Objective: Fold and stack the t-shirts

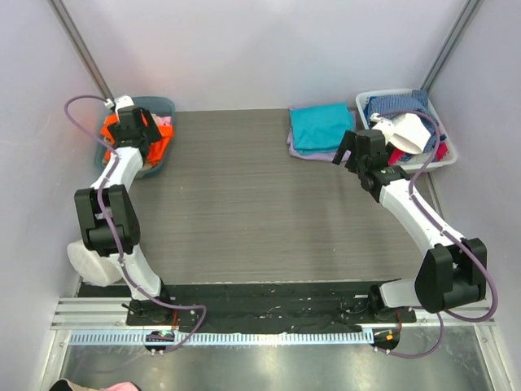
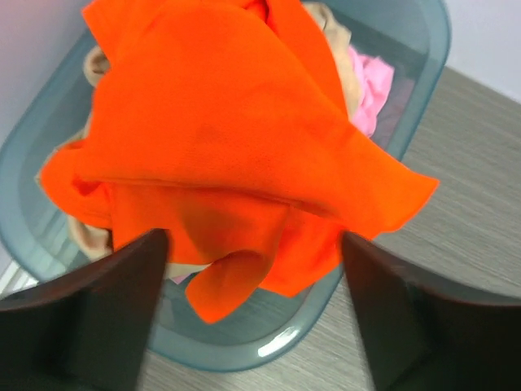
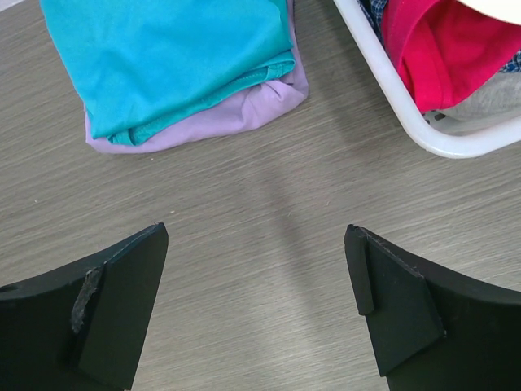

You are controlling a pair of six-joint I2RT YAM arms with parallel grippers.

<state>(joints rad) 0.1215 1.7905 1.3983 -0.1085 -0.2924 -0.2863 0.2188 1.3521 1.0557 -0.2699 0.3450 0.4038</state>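
Observation:
The bright orange t-shirt (image 2: pixel 220 138) lies crumpled on top of a pile in a grey-blue bin (image 2: pixel 244 346) at the table's back left (image 1: pixel 163 104). My left gripper (image 2: pixel 254 240) is open just above it, its jaws wide apart on either side of the shirt's lower edge and holding nothing. The teal t-shirt (image 3: pixel 163 57) lies folded on the folded lavender one (image 3: pixel 236 118) at the back right (image 1: pixel 320 126). My right gripper (image 3: pixel 256 236) is open and empty over bare table just in front of that stack (image 1: pixel 352 151).
Pink and beige clothes (image 2: pixel 370 81) lie under the orange shirt in the bin. A white basket (image 3: pixel 407 122) with red, blue and grey clothes stands right of the stack (image 1: pixel 446 155). Grey walls enclose the table.

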